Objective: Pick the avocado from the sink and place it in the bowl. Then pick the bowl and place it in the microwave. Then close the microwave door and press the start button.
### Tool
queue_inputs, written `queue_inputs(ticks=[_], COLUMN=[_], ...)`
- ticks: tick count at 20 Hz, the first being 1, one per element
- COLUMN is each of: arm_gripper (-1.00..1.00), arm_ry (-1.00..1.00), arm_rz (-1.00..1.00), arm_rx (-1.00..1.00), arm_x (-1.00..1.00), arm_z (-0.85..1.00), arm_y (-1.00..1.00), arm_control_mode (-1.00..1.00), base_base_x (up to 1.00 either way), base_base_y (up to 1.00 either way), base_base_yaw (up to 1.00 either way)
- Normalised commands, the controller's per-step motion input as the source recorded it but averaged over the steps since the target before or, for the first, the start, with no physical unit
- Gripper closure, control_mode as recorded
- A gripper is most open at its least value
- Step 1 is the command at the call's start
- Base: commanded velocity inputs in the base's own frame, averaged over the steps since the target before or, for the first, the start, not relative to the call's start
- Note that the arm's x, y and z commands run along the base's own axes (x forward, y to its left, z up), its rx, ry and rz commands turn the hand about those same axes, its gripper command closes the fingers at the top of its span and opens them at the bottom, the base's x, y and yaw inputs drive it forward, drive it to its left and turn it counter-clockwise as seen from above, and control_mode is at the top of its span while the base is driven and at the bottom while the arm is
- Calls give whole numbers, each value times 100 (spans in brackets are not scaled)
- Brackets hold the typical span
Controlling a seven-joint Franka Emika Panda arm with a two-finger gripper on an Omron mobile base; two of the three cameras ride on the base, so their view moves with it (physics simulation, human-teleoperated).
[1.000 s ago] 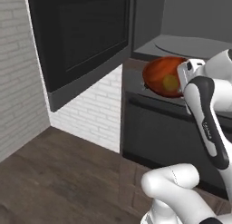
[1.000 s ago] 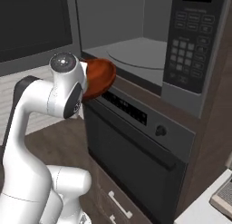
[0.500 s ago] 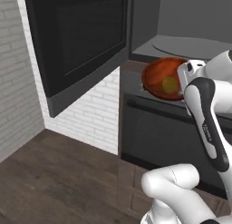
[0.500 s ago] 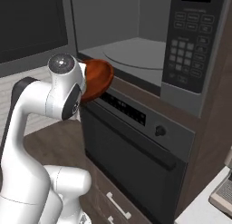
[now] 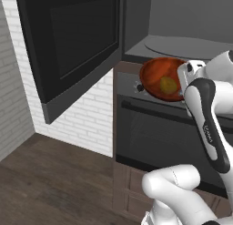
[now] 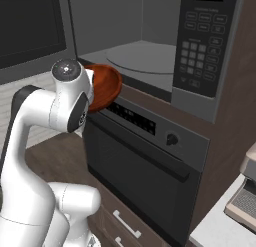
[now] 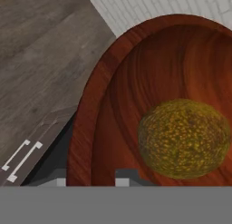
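The glossy reddish-brown bowl (image 5: 157, 74) hangs in the air just in front of the open microwave (image 5: 191, 46), level with its floor. My gripper (image 7: 93, 177) is shut on the bowl's (image 7: 118, 100) rim, one fingertip on each side of the wall. The olive-yellow avocado (image 7: 183, 137) lies inside the bowl, and from the left base it is the avocado (image 5: 168, 85) near the hand (image 5: 185, 78). The microwave door (image 5: 77, 46) stands swung wide open to the left. The bowl (image 6: 106, 84) peeks out from behind my arm, short of the turntable plate (image 6: 142, 57). The sink is out of view.
The microwave's keypad panel (image 6: 199, 41) is right of the cavity. Below it sits a dark oven (image 6: 145, 156) with a knob (image 6: 171, 139) and handle bar. A white brick wall (image 5: 86, 124) and wooden floor (image 5: 54, 178) lie to the left. A counter corner (image 6: 230, 226) is at lower right.
The whole picture has shifted slightly, so the base has moved a little. The bowl with the avocado stays in my grip at the microwave's opening.
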Motion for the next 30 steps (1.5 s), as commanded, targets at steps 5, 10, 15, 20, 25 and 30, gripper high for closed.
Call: queue_inputs(ticks=[5,10,15,20,25,30], arm_gripper=[100,100,100,100,100,100], arm_ry=[-16,-18,-9,0,-1,-4], arm_rz=[-17,-16,-10,-11,-13,-7], arm_rx=[0,0,-2,0,0,0], arm_x=[-2,2,-2,-1,6,39], arm_z=[41,55,37,26,45,20], arm_y=[6,0,0,0,-8,-34], arm_control_mode=[-100,-100,-100,-100,-100,-100], base_base_x=[0,0,0,0,0,0], base_base_y=[0,0,0,0,0,0], base_base_yaw=[0,0,0,0,0,0])
